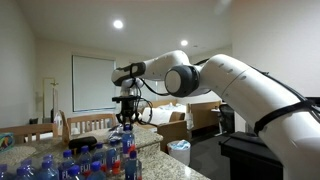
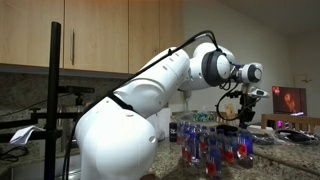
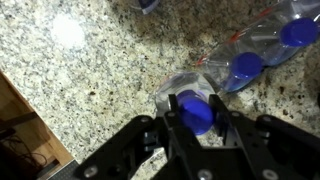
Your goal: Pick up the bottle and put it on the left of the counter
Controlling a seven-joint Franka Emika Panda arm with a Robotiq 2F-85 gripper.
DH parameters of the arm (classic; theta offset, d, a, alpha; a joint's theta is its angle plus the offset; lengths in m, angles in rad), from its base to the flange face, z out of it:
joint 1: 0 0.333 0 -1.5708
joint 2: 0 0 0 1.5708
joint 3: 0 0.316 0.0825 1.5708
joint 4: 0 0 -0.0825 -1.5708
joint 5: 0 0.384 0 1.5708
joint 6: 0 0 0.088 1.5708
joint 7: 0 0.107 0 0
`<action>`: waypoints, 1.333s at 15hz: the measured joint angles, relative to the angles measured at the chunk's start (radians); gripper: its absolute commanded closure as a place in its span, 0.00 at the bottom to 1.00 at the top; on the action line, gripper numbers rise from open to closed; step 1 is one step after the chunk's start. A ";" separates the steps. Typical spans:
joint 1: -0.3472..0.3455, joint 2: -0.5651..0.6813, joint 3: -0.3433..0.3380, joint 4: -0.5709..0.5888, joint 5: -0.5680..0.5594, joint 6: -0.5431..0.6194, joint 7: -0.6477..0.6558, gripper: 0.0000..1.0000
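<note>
In the wrist view my gripper (image 3: 196, 124) has its two fingers pressed against the blue cap of a small clear bottle (image 3: 195, 106), seen from straight above. Its red band is hidden from this angle. The bottle is over the speckled beige-grey counter (image 3: 90, 70). In both exterior views the gripper (image 1: 125, 118) (image 2: 247, 112) points down at the far end of a cluster of bottles on the counter (image 1: 150, 138) (image 2: 295, 160).
Several other blue-capped bottles (image 3: 262, 52) stand close beside the held one, and show as a cluster with red bands in both exterior views (image 1: 95, 160) (image 2: 212, 145). The counter's edge (image 3: 35, 115) runs at the lower left of the wrist view. A camera stand (image 2: 53, 90) rises nearby.
</note>
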 measured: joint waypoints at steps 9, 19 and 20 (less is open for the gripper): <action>-0.017 0.072 0.004 0.144 0.016 -0.039 -0.030 0.89; -0.024 0.062 0.015 0.064 0.025 0.097 -0.028 0.89; -0.027 0.054 0.011 0.038 0.025 0.126 -0.026 0.89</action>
